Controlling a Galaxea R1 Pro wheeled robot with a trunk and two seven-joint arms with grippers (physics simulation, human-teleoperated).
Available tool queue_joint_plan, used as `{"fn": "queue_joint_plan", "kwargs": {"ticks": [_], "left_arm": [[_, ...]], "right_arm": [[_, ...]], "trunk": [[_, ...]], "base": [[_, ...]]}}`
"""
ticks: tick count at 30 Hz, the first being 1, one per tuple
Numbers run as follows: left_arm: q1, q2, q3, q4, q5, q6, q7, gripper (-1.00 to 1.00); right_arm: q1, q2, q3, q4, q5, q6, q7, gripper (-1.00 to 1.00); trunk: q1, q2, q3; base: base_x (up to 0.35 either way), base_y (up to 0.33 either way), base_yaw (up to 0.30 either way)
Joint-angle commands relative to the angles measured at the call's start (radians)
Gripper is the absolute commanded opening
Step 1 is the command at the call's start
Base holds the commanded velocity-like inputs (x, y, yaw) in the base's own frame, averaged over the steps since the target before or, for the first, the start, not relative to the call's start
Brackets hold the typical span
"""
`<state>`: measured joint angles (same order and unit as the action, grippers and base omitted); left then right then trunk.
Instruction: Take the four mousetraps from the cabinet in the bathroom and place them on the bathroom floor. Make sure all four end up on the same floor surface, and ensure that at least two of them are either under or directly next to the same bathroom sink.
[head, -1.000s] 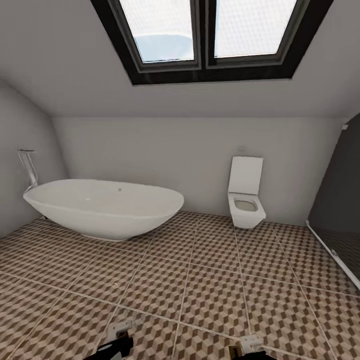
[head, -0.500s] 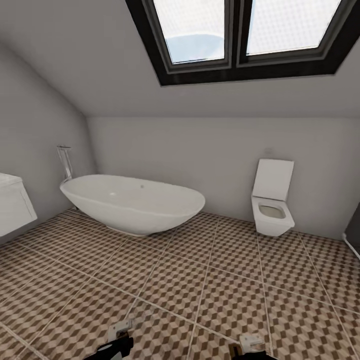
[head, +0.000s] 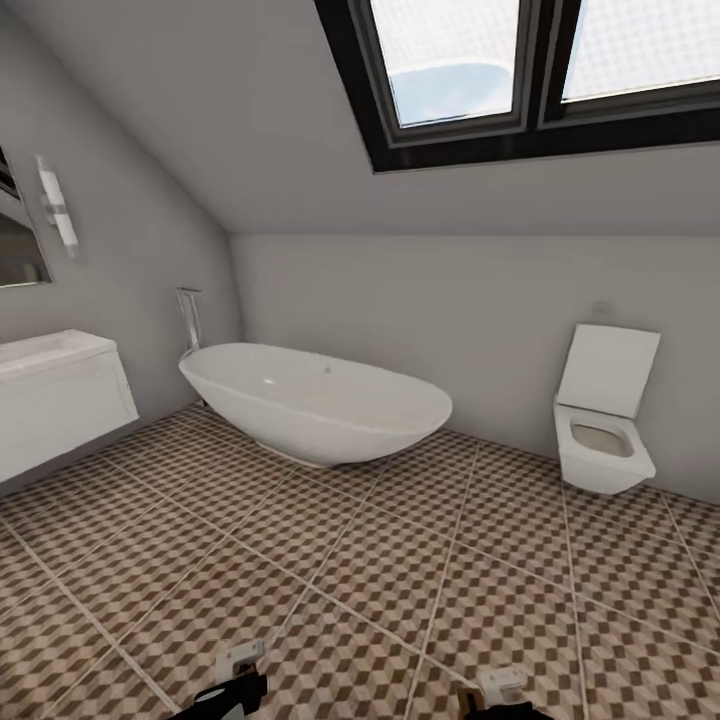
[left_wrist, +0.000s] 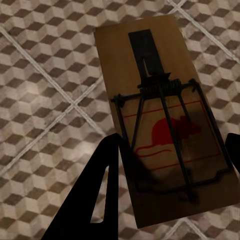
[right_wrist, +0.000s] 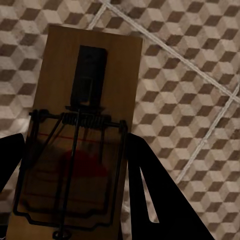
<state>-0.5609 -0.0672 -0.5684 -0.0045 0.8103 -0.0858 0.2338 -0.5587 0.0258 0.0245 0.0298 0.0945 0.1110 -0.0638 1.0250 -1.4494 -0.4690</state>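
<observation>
A wooden mousetrap (left_wrist: 116, 60) with a red mouse print and a black wire spring sits between the dark fingers of my left gripper (left_wrist: 172, 145), which is shut on it above the bathroom floor (left_wrist: 45, 100). My right gripper (right_wrist: 75, 150) is shut on a second mousetrap (right_wrist: 60, 65), also held over the cube-patterned tiles (right_wrist: 190, 75). In the head view the tops of both arms peek in at the lower edge, left (head: 235, 680) and right (head: 500, 690), over the bathroom floor (head: 400, 560). The cabinet is in view at the left.
A white wall-hung vanity with a sink top (head: 60, 395) stands at the left under a mirror and a wall lamp (head: 55, 205). A white freestanding bathtub (head: 315, 400) sits at the back, a white toilet (head: 605, 430) at the right, and a dark-framed skylight (head: 520, 80) overhead.
The camera has turned left, so the bathtub and toilet slid right in the picture and the vanity came into view. Both arms sit the same at the lower edge.
</observation>
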Motion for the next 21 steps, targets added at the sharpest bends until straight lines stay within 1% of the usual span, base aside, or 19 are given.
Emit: {"fn": "queue_joint_plan", "kwargs": {"ticks": [1, 10, 14, 21], "left_arm": [[0.000, 0.000, -0.008, 0.000, 0.006, -0.002, 0.005, -1.00], [0.000, 0.000, -0.008, 0.000, 0.006, -0.002, 0.005, -1.00], [0.000, 0.000, -0.008, 0.000, 0.006, -0.002, 0.005, -1.00], [0.000, 0.000, -0.008, 0.000, 0.006, -0.002, 0.005, -1.00]], "right_arm": [[-0.001, 0.000, 0.002, 0.001, 0.006, 0.002, -0.003, -1.00], [-0.001, 0.000, 0.002, 0.001, 0.003, 0.002, -0.002, -1.00], [-0.001, -0.001, 0.001, 0.001, 0.004, 0.001, -0.002, -1.00], [-0.001, -0.001, 0.000, 0.001, 0.004, 0.001, -0.002, -1.00]], "trunk": [[0.000, -0.001, -0.001], [0.000, -0.001, -0.001], [0.000, -0.001, -0.001], [0.000, -0.001, -0.001]], "base": [[0.000, 0.000, 0.117], [0.000, 0.000, 0.060], [0.000, 0.000, 0.206], [0.000, 0.000, 0.262]]}}
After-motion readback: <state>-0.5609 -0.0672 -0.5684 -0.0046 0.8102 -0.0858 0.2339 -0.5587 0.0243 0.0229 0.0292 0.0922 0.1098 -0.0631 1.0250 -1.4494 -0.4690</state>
